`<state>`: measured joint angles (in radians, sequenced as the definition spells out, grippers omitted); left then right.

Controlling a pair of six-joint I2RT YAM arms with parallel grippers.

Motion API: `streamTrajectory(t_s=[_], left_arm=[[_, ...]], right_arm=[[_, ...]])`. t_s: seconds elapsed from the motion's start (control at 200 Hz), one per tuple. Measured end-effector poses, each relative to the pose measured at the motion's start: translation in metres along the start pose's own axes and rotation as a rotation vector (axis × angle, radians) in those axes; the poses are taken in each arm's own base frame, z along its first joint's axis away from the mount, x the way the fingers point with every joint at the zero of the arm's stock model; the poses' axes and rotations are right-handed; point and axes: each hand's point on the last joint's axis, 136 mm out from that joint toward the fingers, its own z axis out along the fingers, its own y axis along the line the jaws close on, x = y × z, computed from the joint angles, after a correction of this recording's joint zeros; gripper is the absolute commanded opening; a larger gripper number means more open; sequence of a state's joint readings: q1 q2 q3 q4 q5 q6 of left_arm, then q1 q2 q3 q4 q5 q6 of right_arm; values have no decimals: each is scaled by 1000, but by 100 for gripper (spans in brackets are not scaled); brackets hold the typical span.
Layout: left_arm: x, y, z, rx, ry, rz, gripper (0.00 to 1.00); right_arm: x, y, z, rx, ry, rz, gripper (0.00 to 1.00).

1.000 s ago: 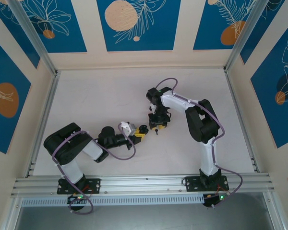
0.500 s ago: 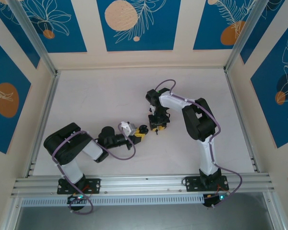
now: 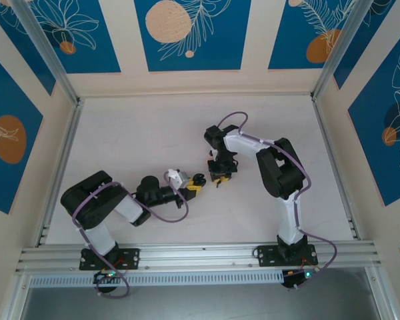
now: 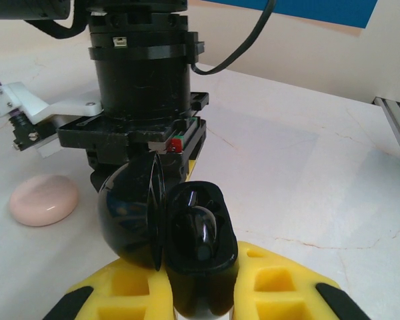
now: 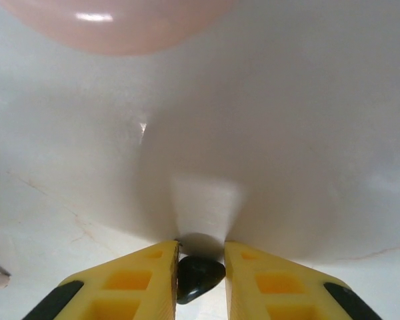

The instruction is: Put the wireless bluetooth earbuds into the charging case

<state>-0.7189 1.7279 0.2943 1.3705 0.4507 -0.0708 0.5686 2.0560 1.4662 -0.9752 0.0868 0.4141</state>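
My left gripper (image 4: 197, 283) is shut on a black charging case (image 4: 207, 293), held upright with its round lid (image 4: 127, 213) swung open to the left. One glossy black earbud (image 4: 201, 230) sits in the case's cavity. In the top view the left gripper (image 3: 194, 185) holds the case (image 3: 199, 179) at mid-table. Just to its right, my right gripper (image 3: 218, 177) points down at the table. Between its yellow fingers (image 5: 153, 273) lies a second black earbud (image 5: 199, 277), touching the left finger and meeting the right one; my right gripper (image 5: 201, 261) is shut on it.
A pale pink round case (image 4: 43, 200) lies closed on the white table, left of the right arm's wrist (image 4: 140, 87); it also shows as a pink dome (image 5: 120, 23) ahead of the right fingers. Metal rails (image 3: 187, 257) edge the table (image 3: 140, 133).
The right jaws have narrowed around the black earbud and the right wrist has shifted slightly. The left arm and the case have stayed still.
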Motion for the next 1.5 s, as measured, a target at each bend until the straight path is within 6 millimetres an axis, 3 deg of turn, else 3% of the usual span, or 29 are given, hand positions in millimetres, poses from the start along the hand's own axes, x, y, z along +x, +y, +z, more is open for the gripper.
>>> streamTrajectory(t_s=[0.235,0.52,1.025,1.5], left_arm=[[16,3,4,-1,41,-23,7],[20,8,14,2,46,-41,7],[25,14,31,19,53,-84,7],[22,14,34,23,46,-105,7]], right_arm=[[14,-8,-5,4,-50,43,23],[11,-8,-42,-10,-262,56,22],[5,26,-82,-103,-516,-9,22],[13,50,-83,-66,-569,-109,22]])
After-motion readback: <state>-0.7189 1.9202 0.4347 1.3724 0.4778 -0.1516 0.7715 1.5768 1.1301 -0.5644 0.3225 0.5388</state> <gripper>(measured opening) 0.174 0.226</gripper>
